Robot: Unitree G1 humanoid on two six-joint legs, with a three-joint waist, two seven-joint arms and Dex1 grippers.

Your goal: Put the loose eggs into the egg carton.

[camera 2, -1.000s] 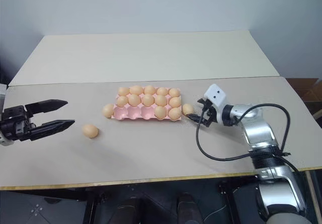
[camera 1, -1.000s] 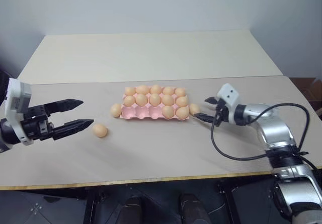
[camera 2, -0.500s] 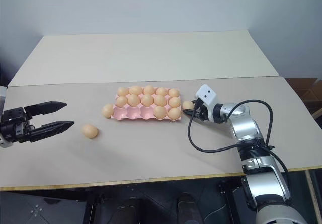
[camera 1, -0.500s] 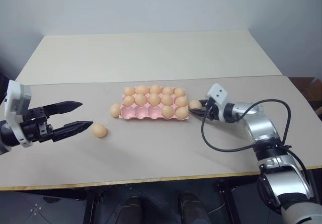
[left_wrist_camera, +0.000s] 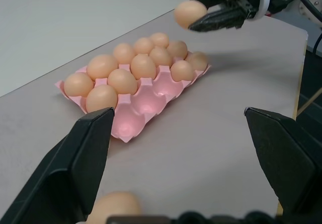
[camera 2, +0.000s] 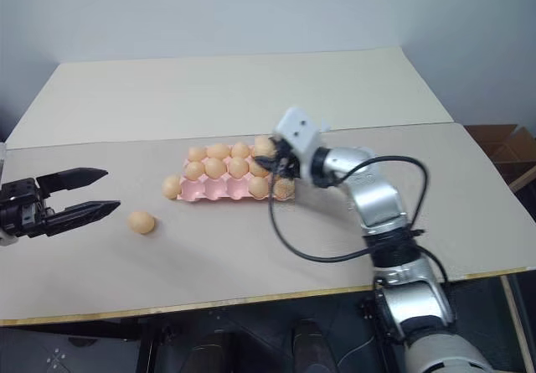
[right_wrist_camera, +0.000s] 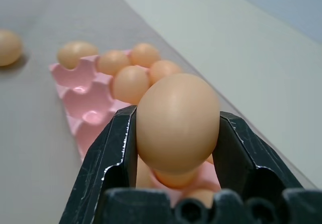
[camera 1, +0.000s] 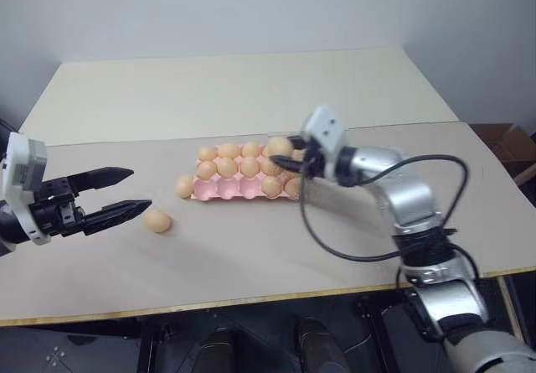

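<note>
The pale-pink egg carton (camera 1: 226,190) lies mid-table, most cups filled, with a few front-row cups at its left end bare. My right gripper (camera 1: 287,152) is shut on one loose egg (right_wrist_camera: 177,121), held in the air above the carton's right part. Another loose egg (camera 1: 185,186) rests against the carton's left end. A third loose egg (camera 1: 157,220) lies on the table further left, just off the tips of my left gripper (camera 1: 141,189), which is open and holds nothing.
The light table (camera 1: 251,256) runs to a front edge close to me. A second, paler tabletop (camera 1: 234,88) joins behind the carton. A black cable (camera 1: 335,247) loops from my right arm over the table.
My right gripper closed on the egg beside the carton's right end, then lifted it and carried it left over the carton. The left gripper held still. The camera shifted a little.
</note>
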